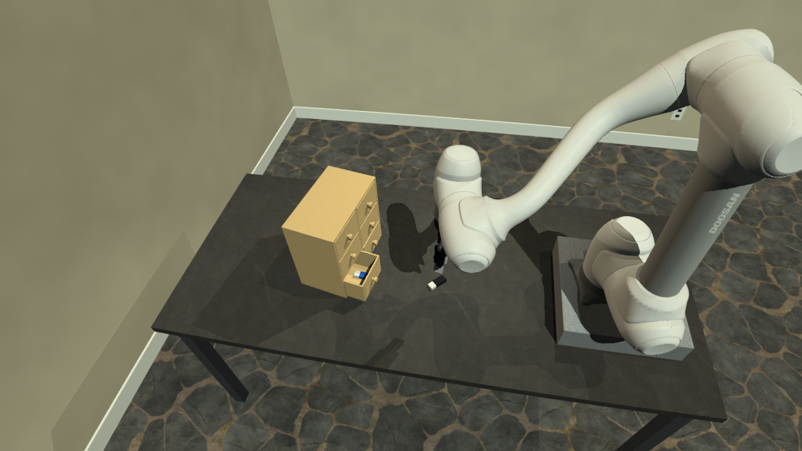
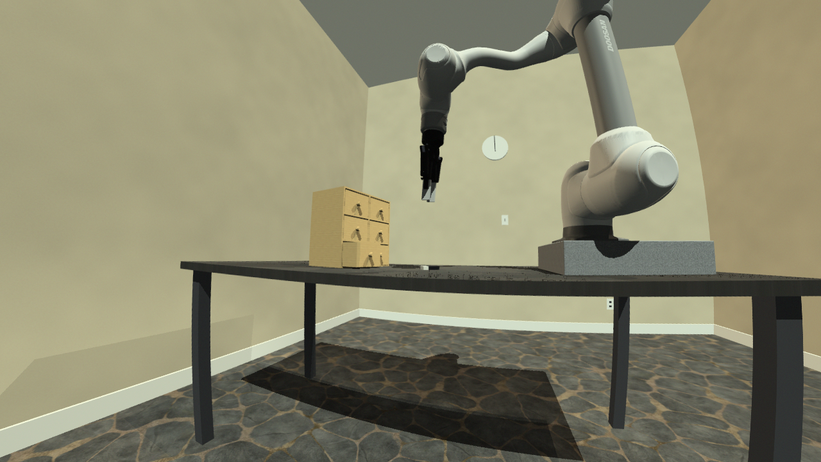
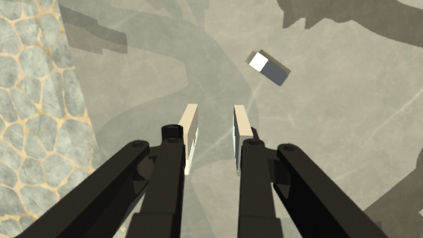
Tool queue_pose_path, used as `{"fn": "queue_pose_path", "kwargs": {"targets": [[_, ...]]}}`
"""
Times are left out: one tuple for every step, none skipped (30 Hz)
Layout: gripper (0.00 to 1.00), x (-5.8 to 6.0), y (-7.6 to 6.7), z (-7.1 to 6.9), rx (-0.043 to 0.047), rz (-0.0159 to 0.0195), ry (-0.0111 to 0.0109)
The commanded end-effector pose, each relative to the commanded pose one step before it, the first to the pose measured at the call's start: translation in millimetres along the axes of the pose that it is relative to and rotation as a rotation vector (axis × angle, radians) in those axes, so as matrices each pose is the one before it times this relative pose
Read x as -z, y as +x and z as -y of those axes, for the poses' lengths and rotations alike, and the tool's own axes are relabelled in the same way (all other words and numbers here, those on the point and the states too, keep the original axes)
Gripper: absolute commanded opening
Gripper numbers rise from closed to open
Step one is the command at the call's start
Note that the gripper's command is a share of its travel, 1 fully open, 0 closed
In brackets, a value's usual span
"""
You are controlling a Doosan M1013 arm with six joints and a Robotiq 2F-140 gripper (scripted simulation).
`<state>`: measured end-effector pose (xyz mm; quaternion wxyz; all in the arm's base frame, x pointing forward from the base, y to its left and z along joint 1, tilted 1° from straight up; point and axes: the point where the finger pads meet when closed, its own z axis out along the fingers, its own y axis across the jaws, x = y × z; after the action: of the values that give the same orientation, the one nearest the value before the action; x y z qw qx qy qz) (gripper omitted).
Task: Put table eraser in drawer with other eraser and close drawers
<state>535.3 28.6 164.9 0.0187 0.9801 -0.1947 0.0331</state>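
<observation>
An eraser point(image 1: 436, 282) point(image 2: 429, 267) point(image 3: 269, 69), white at one end and dark at the other, lies flat on the table. The wooden chest point(image 1: 314, 207) point(image 2: 327, 230) stands upright to its left in the top and exterior views. The chest's bottom drawer point(image 1: 356, 290) point(image 2: 351, 255) in the column nearer the camera is pulled partway out; a blue and white eraser point(image 1: 359, 274) lies in it. The other drawers look shut. My gripper point(image 1: 441, 266) point(image 2: 428, 196) point(image 3: 215, 119) points down, high above the table, its fingers a small gap apart and empty. In the wrist view the eraser is ahead and right of the fingertips.
The dark table point(image 1: 252, 319) point(image 2: 258, 269) point(image 3: 330, 99) has its edge at the left of the wrist view, with stone floor point(image 3: 43, 132) beyond. The arm's grey base block point(image 1: 572, 339) point(image 2: 637, 258) is at the right. Knobs stick out of the chest's front.
</observation>
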Motion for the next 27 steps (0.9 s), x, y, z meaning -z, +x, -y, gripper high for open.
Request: {"fn": "queue_pose_path", "kwargs": {"targets": [[0.2, 0.61, -0.29, -2.83, 0.01288, 0.08722, 0.01749], [0.2, 0.0, 0.0, 0.0, 0.0, 0.0, 0.0], [0.2, 0.0, 0.0, 0.0, 0.0, 0.0, 0.0], [0.2, 0.0, 0.0, 0.0, 0.0, 0.0, 0.0], [0.2, 0.0, 0.0, 0.0, 0.0, 0.0, 0.0], [0.2, 0.0, 0.0, 0.0, 0.0, 0.0, 0.0], [0.2, 0.0, 0.0, 0.0, 0.0, 0.0, 0.0], [0.2, 0.0, 0.0, 0.0, 0.0, 0.0, 0.0], [0.2, 0.0, 0.0, 0.0, 0.0, 0.0, 0.0], [0.2, 0.0, 0.0, 0.0, 0.0, 0.0, 0.0], [0.2, 0.0, 0.0, 0.0, 0.0, 0.0, 0.0], [0.2, 0.0, 0.0, 0.0, 0.0, 0.0, 0.0], [1.0, 0.0, 0.0, 0.0, 0.0, 0.0, 0.0], [1.0, 0.0, 0.0, 0.0, 0.0, 0.0, 0.0], [1.0, 0.0, 0.0, 0.0, 0.0, 0.0, 0.0], [1.0, 0.0, 0.0, 0.0, 0.0, 0.0, 0.0], [1.0, 0.0, 0.0, 0.0, 0.0, 0.0, 0.0], [1.0, 0.0, 0.0, 0.0, 0.0, 0.0, 0.0], [1.0, 0.0, 0.0, 0.0, 0.0, 0.0, 0.0], [1.0, 0.0, 0.0, 0.0, 0.0, 0.0, 0.0], [1.0, 0.0, 0.0, 0.0, 0.0, 0.0, 0.0], [1.0, 0.0, 0.0, 0.0, 0.0, 0.0, 0.0], [1.0, 0.0, 0.0, 0.0, 0.0, 0.0, 0.0], [1.0, 0.0, 0.0, 0.0, 0.0, 0.0, 0.0], [1.0, 0.0, 0.0, 0.0, 0.0, 0.0, 0.0], [1.0, 0.0, 0.0, 0.0, 0.0, 0.0, 0.0], [1.0, 0.0, 0.0, 0.0, 0.0, 0.0, 0.0]]}}
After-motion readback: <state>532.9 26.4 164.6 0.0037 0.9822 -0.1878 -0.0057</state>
